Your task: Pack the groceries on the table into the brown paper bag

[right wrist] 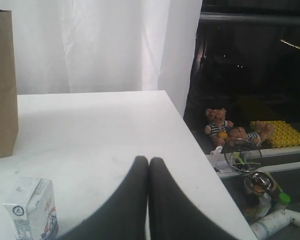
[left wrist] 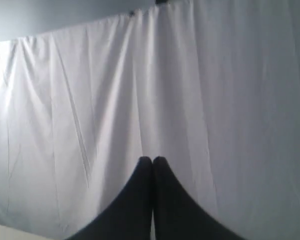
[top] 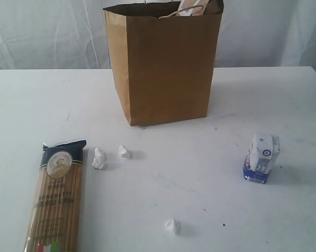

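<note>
1. Packing looks partway done. The spaghetti packet [top: 57,197] lies flat at the front left of the bench [top: 200,184], and the small white-blue carton [top: 262,157] stands on the right. Both are well apart from the brown paper bag [top: 165,68], upright at the back (something pale shows at its mouth).
2. Next, I judge, one gripper must part its jaws, take an item and lift it over the bag's tall rim; the carton sits nearest the right arm.
3. The left gripper [left wrist: 152,161] is pressed together, empty, facing the curtain [left wrist: 140,90]. The right gripper [right wrist: 149,161], likewise empty, hangs over the bench near the carton.
</note>
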You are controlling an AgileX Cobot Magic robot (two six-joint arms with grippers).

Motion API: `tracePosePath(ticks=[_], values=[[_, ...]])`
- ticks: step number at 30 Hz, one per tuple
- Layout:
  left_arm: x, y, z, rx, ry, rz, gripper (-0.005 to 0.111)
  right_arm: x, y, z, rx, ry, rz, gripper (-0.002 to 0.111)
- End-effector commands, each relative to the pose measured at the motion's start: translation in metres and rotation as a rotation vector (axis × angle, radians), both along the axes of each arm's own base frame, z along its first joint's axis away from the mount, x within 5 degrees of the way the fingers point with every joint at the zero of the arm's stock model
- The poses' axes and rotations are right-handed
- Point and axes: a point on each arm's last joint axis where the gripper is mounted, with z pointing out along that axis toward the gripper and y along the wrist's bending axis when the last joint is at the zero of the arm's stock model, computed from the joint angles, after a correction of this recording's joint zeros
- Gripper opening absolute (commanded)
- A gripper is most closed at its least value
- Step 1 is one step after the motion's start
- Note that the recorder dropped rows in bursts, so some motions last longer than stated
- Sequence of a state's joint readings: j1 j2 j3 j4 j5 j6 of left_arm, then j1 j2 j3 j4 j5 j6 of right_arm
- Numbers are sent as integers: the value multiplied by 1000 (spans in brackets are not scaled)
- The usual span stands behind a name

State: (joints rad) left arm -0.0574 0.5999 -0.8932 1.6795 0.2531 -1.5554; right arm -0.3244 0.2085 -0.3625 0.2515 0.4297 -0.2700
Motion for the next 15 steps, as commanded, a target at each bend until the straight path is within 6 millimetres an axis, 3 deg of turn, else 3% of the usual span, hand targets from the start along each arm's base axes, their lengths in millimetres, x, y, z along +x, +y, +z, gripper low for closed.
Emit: tracePosePath(ticks=[1,4,6,8,10,15], values=[[94,-19,-44,134,332,-136,0,0,0,1,5,-23,1,0],[133,-31,-90,89,506,-256,0,0,0,1,6,-24,1,0],[140,-32,-117,-77,568,-276,0,0,0,1,6,-24,1,0],[139,-33,-137,-83,632,-291,0,0,0,0,7,-20,2,0],[135,-43,-155,185,723,-393,0,0,0,0,7,-20,2,0],[123,-61,-185,668,823,-617,0,0,0,0,7,-20,2,0]])
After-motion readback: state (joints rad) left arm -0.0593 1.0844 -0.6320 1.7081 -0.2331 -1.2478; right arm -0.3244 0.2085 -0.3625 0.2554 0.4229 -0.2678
